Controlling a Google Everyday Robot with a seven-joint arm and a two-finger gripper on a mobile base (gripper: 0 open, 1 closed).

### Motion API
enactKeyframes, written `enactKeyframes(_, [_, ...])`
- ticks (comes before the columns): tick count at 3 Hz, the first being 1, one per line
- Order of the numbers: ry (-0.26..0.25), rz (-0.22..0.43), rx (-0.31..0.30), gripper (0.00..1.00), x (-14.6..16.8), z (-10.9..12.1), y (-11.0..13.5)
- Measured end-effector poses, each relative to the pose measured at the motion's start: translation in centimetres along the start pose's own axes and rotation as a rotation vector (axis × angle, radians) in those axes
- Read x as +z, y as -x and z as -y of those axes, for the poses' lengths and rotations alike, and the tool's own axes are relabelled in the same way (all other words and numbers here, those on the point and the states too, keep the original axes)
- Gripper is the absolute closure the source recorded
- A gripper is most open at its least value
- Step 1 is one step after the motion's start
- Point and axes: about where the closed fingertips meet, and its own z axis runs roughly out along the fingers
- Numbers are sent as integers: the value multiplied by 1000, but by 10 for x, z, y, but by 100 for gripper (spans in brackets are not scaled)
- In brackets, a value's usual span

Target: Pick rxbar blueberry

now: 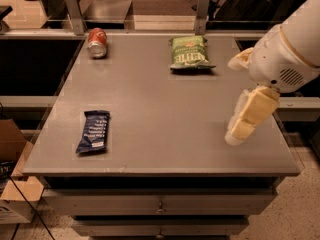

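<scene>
The rxbar blueberry (94,131) is a flat dark blue wrapper with white text. It lies on the grey table (165,109) near the front left corner. My gripper (243,124) hangs from the white arm at the right side of the table, above the front right part of the top. It is far to the right of the bar and holds nothing.
A green chip bag (190,53) lies at the back centre-right. A red soda can (97,42) lies on its side at the back left. A cardboard box (12,184) sits on the floor to the left. Drawers run under the table front.
</scene>
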Motion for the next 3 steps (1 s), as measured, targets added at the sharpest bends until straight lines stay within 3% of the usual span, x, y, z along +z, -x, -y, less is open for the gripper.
enactKeyframes(1, [67, 23, -37, 0, 27, -14, 26])
enactKeyframes(2, [62, 8, -12, 0, 23, -11, 19])
enactKeyframes(3, [73, 39, -16, 0, 39, -12, 38])
